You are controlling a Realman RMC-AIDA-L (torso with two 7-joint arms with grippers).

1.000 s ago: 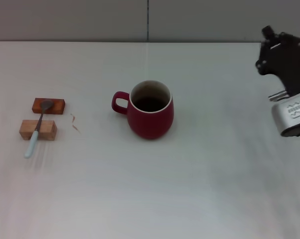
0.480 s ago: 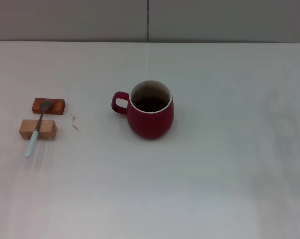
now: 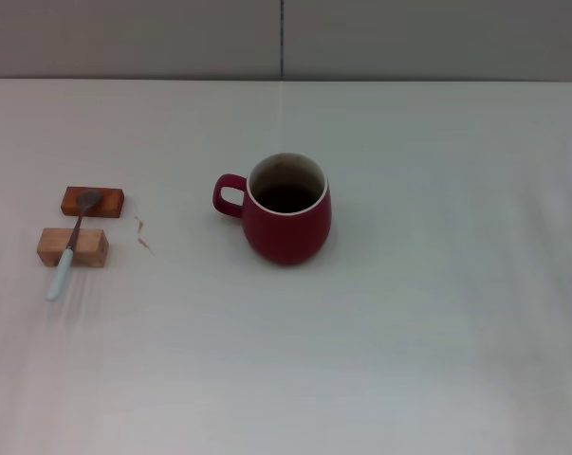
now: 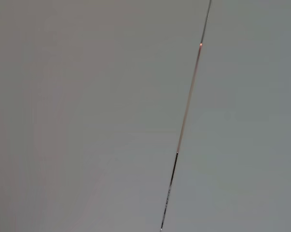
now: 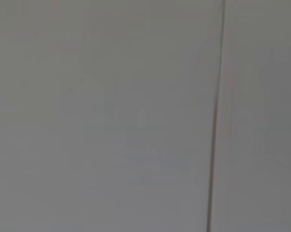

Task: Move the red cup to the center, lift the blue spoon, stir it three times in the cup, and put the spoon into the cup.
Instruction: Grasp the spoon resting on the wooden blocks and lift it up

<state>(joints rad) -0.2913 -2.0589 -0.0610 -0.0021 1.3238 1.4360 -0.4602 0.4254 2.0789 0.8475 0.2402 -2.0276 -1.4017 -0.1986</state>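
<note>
Spoon (image 3: 70,245) lies far out on the robot's left of the bench (image 3: 409,332), propped across two blocks (image 3: 72,246), handle nearest the robot, well apart from the central cup (image 3: 286,213), favouring the left arm; neither claw shows, so their state cannot be told.

Soft, even light falls over my white table (image 3: 409,332) from above; nothing glares. The red cup (image 3: 286,210) throws only a faint shadow round its base, the blue spoon (image 3: 67,251) a pale smear beside its handle. Both my wrist views show flat grey wall, the right one blurred.
</note>
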